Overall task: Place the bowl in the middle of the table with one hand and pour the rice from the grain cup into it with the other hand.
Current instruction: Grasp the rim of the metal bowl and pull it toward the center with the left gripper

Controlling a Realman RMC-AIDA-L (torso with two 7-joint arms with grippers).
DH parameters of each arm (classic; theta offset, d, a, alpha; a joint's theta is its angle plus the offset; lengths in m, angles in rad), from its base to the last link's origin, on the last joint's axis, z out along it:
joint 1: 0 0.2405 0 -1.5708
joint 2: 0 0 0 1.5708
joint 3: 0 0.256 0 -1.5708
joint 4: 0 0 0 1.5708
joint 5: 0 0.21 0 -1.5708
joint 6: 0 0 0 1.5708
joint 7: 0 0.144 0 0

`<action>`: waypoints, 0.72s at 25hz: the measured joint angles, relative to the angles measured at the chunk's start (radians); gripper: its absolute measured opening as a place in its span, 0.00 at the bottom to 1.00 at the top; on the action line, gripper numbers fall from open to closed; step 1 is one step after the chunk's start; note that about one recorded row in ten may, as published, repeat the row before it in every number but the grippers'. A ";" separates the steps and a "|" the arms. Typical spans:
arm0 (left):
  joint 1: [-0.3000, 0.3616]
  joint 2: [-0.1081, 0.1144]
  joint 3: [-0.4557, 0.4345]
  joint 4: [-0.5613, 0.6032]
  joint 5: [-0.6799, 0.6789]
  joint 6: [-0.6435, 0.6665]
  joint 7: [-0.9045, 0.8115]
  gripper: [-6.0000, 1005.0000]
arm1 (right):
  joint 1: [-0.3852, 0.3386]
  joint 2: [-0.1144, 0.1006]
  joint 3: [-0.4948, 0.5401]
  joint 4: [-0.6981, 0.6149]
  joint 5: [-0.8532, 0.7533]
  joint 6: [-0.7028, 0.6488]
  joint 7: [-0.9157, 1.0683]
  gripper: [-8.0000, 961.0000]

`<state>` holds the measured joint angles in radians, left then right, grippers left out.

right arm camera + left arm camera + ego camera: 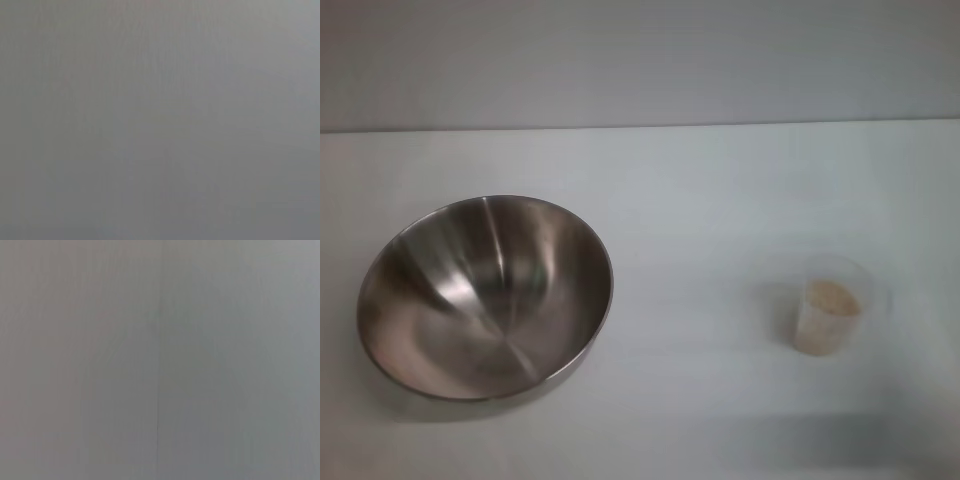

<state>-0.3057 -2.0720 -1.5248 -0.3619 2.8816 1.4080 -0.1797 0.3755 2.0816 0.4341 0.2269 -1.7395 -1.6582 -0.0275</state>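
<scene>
Bowl (485, 297) sat on the table's (700, 200) left side, upright; grain cup (830, 303) with rice (830, 298) stood upright, well apart, right. Neither gripper was visible, grip state can't tell; wrist views seemingly blank grey.

A large round stainless-steel bowl (485, 298) sits on the left of the plain white table (700, 200), level so its shiny brushed inside faces up, and it's empty. Well apart on the right stands a small clear plastic grain cup (831, 303), upright, with pale beige rice (829, 308) filling its lower part.
</scene>
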 joint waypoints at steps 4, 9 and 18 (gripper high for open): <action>0.000 0.000 0.000 0.000 0.000 0.000 0.009 0.84 | -0.005 0.001 0.000 0.000 0.000 0.000 0.000 0.56; 0.003 0.000 0.000 0.000 0.000 0.005 0.024 0.84 | -0.011 0.002 0.000 0.003 0.000 0.000 0.000 0.56; 0.026 0.001 -0.013 -0.213 -0.056 -0.197 0.101 0.83 | -0.017 0.003 0.000 0.003 0.000 0.000 0.000 0.56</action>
<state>-0.2797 -2.0709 -1.5380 -0.5751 2.8256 1.2111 -0.0787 0.3587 2.0846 0.4336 0.2296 -1.7396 -1.6583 -0.0276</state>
